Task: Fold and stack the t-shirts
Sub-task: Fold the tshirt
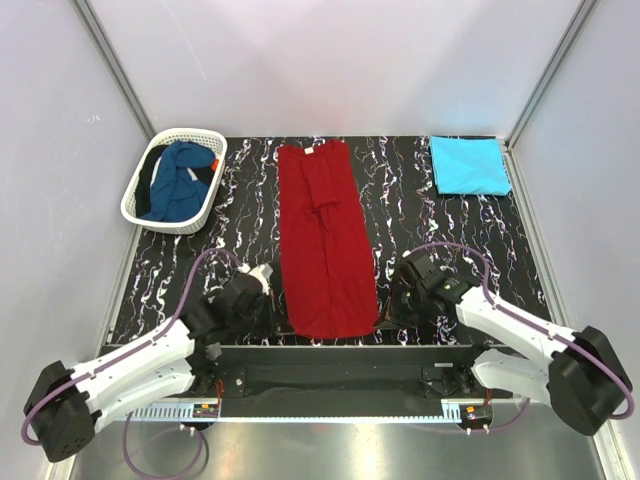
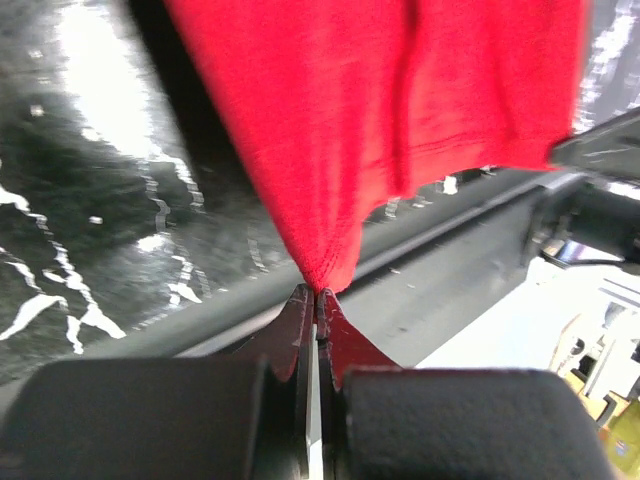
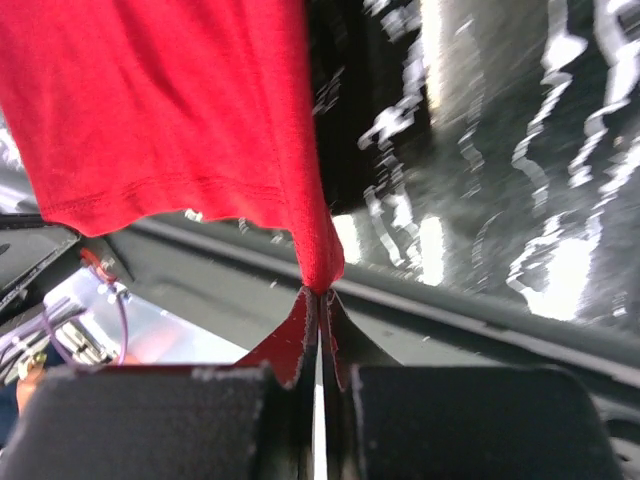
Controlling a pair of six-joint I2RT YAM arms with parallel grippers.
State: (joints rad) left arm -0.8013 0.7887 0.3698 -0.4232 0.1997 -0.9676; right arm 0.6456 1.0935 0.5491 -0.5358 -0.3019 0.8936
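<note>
The deep red t-shirt (image 1: 323,235) lies folded into a long strip down the middle of the black marbled table (image 1: 440,230), collar end far, hem end near. My left gripper (image 1: 272,312) is shut on its near left corner (image 2: 325,265). My right gripper (image 1: 385,312) is shut on its near right corner (image 3: 318,260). Both corners are pinched at the fingertips and lifted a little off the table. The bright turquoise t-shirt (image 1: 468,165) lies folded at the far right. The dark blue t-shirt (image 1: 180,180) sits crumpled in the basket.
A white lattice basket (image 1: 140,212) stands at the far left. The table's near edge and a dark rail (image 1: 330,360) run just under both grippers. White enclosure walls close in the sides and back.
</note>
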